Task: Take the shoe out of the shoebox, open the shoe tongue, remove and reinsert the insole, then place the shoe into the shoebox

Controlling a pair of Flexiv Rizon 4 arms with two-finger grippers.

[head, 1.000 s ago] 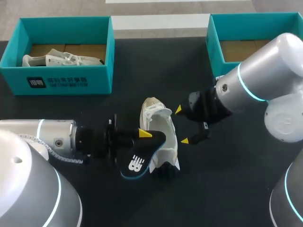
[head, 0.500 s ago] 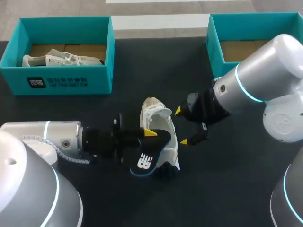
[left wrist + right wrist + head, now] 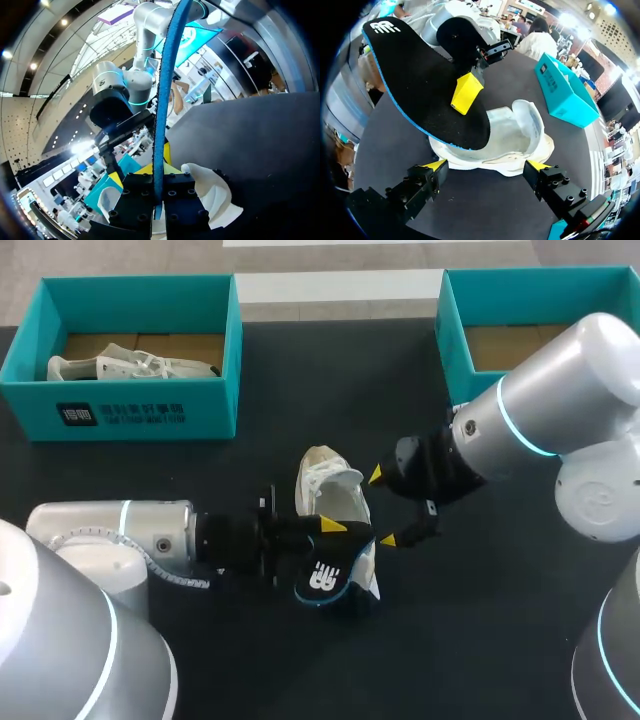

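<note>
At the upper left of the head view sits a teal cardboard shoebox [image 3: 140, 410] on the dark surface [image 3: 300, 370], with a white lace-up sneaker [image 3: 130, 367] lying inside it. My left arm [image 3: 110, 540] comes in from the lower left, and the left gripper [image 3: 330, 535] is at the middle of the frame. Its fingers are pinching the black foam insole with a blue rim [image 3: 325, 578]. In the left wrist view the insole [image 3: 161, 100] stands edge-on, clamped between the two fingers [image 3: 135, 200].

The insole is held over the lower end of the white shoe [image 3: 335, 495], which lies on the surface at the centre, outside both boxes, its opening facing up. Seen from the right wrist, the insole [image 3: 420, 85] hangs tilted above one end of the shoe [image 3: 520, 135].

Just right of the shoe, the right gripper [image 3: 382, 505] has its fingers spread wide and grips nothing. In its own view the shoe lies just ahead of the yellow tips [image 3: 435, 165].

A second teal box [image 3: 455, 340] stands at the upper right.
</note>
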